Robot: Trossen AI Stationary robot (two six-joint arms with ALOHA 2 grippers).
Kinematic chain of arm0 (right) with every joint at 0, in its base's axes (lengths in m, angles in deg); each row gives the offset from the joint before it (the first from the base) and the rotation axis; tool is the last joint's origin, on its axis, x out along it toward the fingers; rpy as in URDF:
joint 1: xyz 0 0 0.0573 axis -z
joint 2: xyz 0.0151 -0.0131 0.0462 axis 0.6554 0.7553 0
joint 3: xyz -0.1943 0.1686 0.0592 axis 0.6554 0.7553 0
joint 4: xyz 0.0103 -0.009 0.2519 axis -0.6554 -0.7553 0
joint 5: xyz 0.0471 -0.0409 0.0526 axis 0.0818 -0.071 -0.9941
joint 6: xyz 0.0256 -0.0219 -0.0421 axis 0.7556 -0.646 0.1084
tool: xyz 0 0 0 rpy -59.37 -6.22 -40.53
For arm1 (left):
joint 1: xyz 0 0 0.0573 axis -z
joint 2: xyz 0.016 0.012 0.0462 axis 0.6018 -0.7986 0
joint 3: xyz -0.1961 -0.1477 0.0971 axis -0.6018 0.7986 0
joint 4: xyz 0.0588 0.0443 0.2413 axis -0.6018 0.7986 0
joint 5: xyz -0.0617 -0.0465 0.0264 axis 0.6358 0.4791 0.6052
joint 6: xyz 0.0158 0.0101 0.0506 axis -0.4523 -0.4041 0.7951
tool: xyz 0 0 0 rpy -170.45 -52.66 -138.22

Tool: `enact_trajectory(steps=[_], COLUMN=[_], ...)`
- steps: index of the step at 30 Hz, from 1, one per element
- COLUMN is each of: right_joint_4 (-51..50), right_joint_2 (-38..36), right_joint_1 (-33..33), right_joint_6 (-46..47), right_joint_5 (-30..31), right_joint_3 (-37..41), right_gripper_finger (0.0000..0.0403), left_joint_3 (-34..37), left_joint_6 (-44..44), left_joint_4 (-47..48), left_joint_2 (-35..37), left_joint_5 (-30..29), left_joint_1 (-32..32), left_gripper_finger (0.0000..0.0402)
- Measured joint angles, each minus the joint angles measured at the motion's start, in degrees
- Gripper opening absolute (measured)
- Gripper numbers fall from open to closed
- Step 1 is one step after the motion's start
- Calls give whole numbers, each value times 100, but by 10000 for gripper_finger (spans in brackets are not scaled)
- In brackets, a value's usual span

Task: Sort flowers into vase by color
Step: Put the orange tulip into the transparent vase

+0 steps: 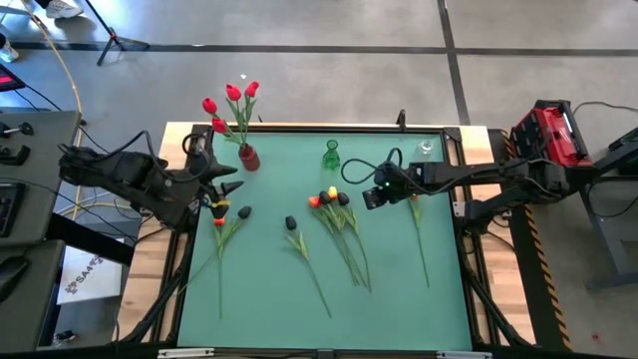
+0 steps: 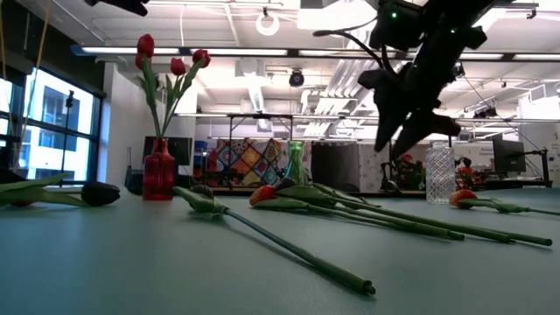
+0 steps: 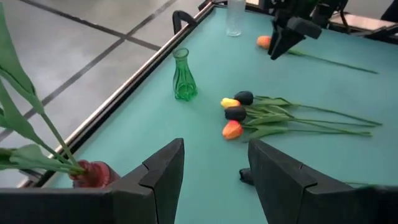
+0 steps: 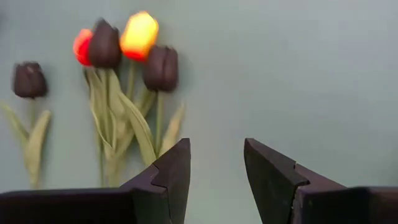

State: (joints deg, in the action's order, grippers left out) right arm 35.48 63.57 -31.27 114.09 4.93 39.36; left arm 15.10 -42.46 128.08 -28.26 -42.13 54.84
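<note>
Several flowers lie flat on the green table (image 1: 399,299). A cluster with red, yellow and black heads (image 1: 329,197) (image 4: 139,34) (image 3: 236,115) lies mid-table. A lone black one (image 1: 291,222) (image 4: 29,79) lies to its left, and an orange-and-black pair (image 1: 229,211) near the left edge. One orange flower (image 1: 415,197) (image 3: 264,42) lies on the right. Red tulips stand in a red vase (image 1: 247,158) (image 2: 158,171). My right gripper (image 1: 374,195) (image 4: 216,165) (image 2: 404,127) hovers open above the table, just right of the cluster. My left gripper (image 1: 227,187) (image 3: 214,168) is open above the pair.
An empty green vase (image 1: 331,155) (image 3: 183,78) and a clear vase (image 1: 426,150) (image 3: 235,18) (image 2: 440,173) stand near the far edge. Long stems of the cluster (image 1: 351,254) run toward the near edge. Bare table lies near the near-right corner.
</note>
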Motion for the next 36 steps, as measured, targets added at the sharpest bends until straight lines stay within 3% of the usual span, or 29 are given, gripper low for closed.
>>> enact_trajectory(steps=[10, 19, 28, 32, 36], right_joint_4=[-621, -979, 725, 1632, 2810], right_joint_2=[-2, -2, -4, -2, 157], right_joint_1=[-444, -1063, -2247, -2633, -2651], right_joint_6=[279, 59, 885, 1175, 854], right_joint_5=[-14, -2, 0, 415, 740], right_joint_3=[0, 0, 351, 619, 813], right_gripper_finger=[138, 138, 138, 138, 138], left_joint_3=[404, 719, 879, 877, 872], left_joint_6=[-638, -1993, -3541, -4107, -4521], left_joint_4=[-49, -149, -1271, -1896, -2207], left_joint_2=[-224, -936, -1925, -2290, -2591], left_joint_5=[-47, -83, -154, -102, -12], left_joint_1=[248, 867, 1692, 1971, 2170], left_gripper_finger=[168, 167, 138, 131, 124])
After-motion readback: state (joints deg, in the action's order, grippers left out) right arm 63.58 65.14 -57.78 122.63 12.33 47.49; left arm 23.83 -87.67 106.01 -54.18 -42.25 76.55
